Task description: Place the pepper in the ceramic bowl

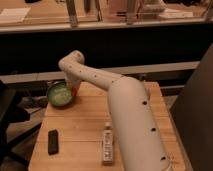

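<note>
The ceramic bowl point(59, 95) is round and green with a darker rim and a pale inside. It sits at the far left of the wooden table. My white arm reaches over the table from the lower right and bends down at the bowl. My gripper point(73, 88) hangs at the bowl's right rim, shut on the small orange-red pepper point(74, 92). The pepper shows at the gripper's tip, just over the rim. Most of the gripper is in view below the wrist.
A black rectangular object point(52, 141) lies near the table's front left. A pale bottle or packet point(107, 145) lies at the front middle, beside my arm. The wooden table point(80, 125) ends close behind the bowl, with a dark counter beyond it.
</note>
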You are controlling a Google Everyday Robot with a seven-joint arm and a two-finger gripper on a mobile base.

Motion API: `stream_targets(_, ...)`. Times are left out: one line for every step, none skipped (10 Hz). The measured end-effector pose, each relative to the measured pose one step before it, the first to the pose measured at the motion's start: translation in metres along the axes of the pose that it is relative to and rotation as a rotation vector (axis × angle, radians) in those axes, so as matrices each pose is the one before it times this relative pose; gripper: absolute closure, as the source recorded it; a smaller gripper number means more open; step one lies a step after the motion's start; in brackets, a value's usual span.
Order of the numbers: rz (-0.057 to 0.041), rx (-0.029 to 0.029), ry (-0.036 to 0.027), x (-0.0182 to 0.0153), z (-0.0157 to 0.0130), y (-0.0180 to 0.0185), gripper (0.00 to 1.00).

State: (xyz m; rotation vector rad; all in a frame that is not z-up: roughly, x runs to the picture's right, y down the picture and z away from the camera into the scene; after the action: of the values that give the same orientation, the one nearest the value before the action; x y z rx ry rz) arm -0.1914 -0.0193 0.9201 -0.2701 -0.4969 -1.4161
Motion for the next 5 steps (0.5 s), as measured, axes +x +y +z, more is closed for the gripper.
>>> stream_targets(-0.02983, 0.01422, -0.00290, 0.00185, 0.00082, -0.01204, 0.96)
stream_targets(-0.02859, 0.01054, -0.00379, 0.00223, 0.00139, -0.01083, 0.96)
stream_targets(-0.03195, 0.01192, -0.00919, 0.00075, 0.00365, -0.01337, 0.96)
stream_targets(-0.02469, 0.01127, -0.00922, 0.00053, 0.00402, -0.01089, 0.96)
stream_targets(-0.03804, 0.01882, -0.02010, 0.00070, 0.00730, -0.01587, 0.96)
